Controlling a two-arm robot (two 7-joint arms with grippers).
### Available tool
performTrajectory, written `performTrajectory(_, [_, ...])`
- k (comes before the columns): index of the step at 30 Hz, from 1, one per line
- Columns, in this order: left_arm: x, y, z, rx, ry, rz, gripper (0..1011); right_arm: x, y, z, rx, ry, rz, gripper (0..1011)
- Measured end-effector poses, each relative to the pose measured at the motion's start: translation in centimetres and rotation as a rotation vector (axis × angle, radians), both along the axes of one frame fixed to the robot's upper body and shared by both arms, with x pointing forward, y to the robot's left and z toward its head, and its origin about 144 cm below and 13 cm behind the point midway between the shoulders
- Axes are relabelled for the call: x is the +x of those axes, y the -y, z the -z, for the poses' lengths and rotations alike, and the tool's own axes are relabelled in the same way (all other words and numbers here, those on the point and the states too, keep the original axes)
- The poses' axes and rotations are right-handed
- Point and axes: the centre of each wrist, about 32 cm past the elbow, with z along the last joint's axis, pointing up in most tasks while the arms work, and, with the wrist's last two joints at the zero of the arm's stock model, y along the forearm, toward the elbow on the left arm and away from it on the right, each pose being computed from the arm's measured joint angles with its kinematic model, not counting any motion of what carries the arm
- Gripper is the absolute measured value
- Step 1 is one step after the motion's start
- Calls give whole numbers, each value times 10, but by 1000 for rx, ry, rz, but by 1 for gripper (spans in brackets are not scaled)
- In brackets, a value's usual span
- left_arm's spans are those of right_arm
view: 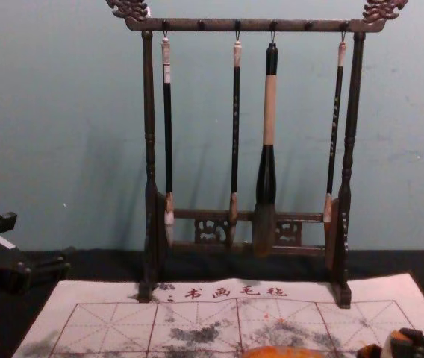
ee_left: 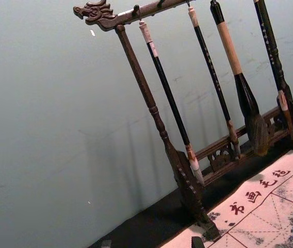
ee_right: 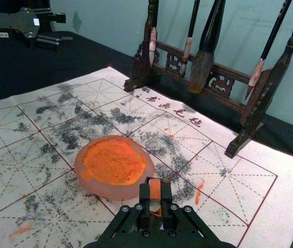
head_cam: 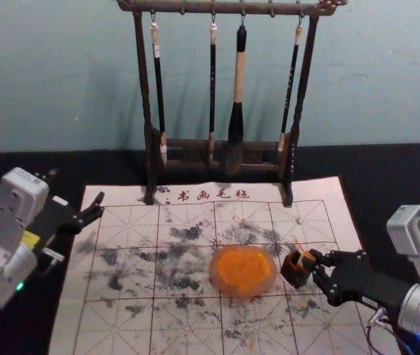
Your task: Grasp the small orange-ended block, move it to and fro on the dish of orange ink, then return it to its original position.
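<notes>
My right gripper (head_cam: 316, 268) reaches in from the right over the felt mat (head_cam: 132, 329), its fingers clamped on the small orange-ended block (ee_right: 155, 189). From my right wrist I see the orange end between my fingertips, with a pale part below it. The block, in the head view, is a small dark brown piece (head_cam: 296, 272) marked with orange. It is between my fingers, just beside the round dish's right side. The dish sits on the mat, holding bright orange ink (ee_right: 113, 159), and my block is off to the right of that ink.

My left gripper (head_cam: 80, 228) is parked at the mat's left edge, its fingers spread apart with nothing between them. The mat is printed with red grid lines and smudged grey and orange, and it lies on the black surface (head_cam: 395, 168). At its far edge stands the dark carved rack (view: 149, 112), hung with three slim brushes (view: 168, 134) and one thick brush (view: 269, 112). Beyond it is the pale blue-green wall (view: 48, 112).
</notes>
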Motion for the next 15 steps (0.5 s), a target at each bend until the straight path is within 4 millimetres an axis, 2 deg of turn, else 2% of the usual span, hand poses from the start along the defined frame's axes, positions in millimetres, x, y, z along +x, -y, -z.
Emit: performTrajectory(15, [0,0,0,0,0,0,1001,-1,0,-4,20,4,-4,78])
